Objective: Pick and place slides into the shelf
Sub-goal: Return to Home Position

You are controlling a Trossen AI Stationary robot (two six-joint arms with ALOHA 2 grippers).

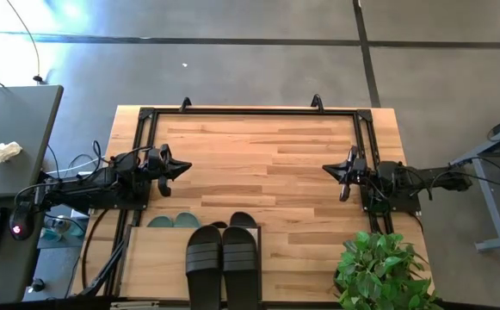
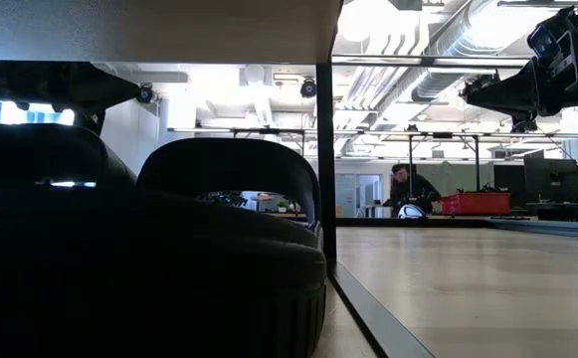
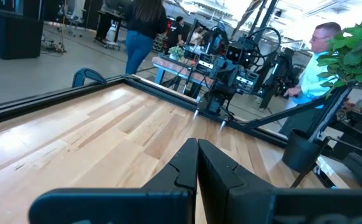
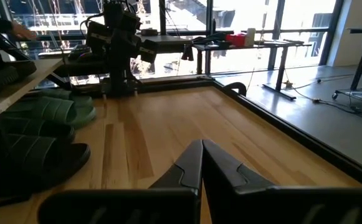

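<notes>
Slides (image 1: 223, 263) rest at the shelf (image 1: 151, 267), well apart from closed fingers (image 3: 182, 169).

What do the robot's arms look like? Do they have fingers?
Both are black and thin, made of jointed pieces. The left arm, at the table's left edge, has loose cables by its base; the right arm, at the right edge, matches. Each ends in a two-fingered dark tool: left tool, right tool.
</notes>
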